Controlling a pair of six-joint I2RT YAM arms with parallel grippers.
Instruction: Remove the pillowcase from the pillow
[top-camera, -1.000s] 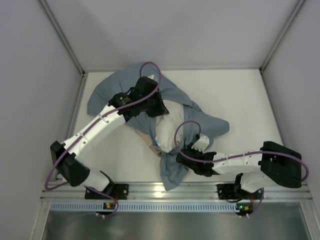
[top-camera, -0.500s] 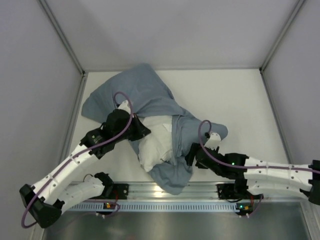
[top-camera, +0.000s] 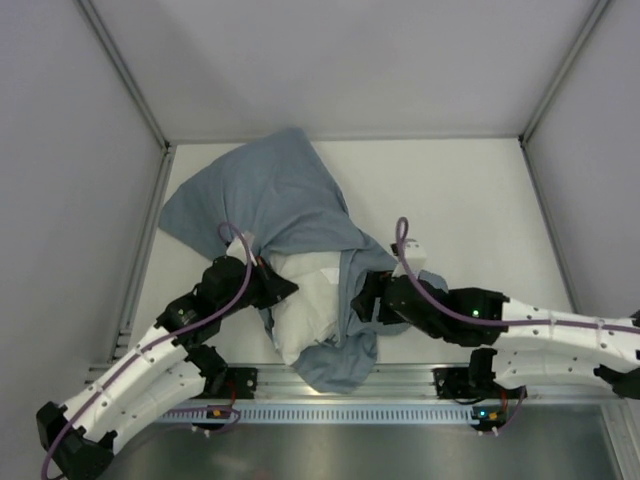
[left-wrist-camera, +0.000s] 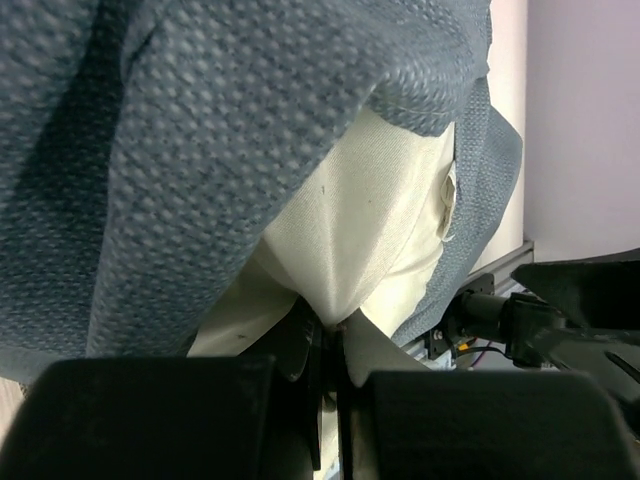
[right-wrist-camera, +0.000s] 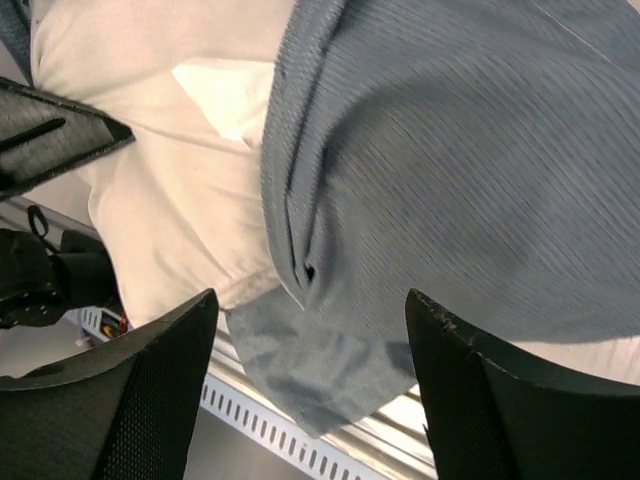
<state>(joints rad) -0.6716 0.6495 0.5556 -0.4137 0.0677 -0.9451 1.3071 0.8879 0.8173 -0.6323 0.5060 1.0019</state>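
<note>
The pillowcase (top-camera: 270, 200) lies as a crumpled blue-grey sheet from the back left toward the near rail, still wrapped round the far and right sides of the white pillow (top-camera: 305, 300). My left gripper (top-camera: 287, 290) is at the pillow's left side. In the left wrist view it (left-wrist-camera: 335, 330) is shut on a pinched peak of the white pillow (left-wrist-camera: 370, 220) under the overhanging pillowcase (left-wrist-camera: 200, 130). My right gripper (top-camera: 366, 300) is open at the pillowcase's right fold. In the right wrist view it (right-wrist-camera: 310, 340) stands wide over the pillowcase (right-wrist-camera: 450, 180), beside the pillow (right-wrist-camera: 170, 200), with nothing held.
A metal rail (top-camera: 400, 378) with a slotted strip runs along the near edge, and a flap of the pillowcase hangs over it (right-wrist-camera: 320, 370). Grey walls and frame posts (top-camera: 125, 70) close in the table on three sides. The left arm's black link (right-wrist-camera: 50, 130) shows beside the pillow.
My left gripper has dragged the pillow toward the near edge, leaving the pillowcase spread at the back. My right gripper has let go of the cloth, opened and risen.
</note>
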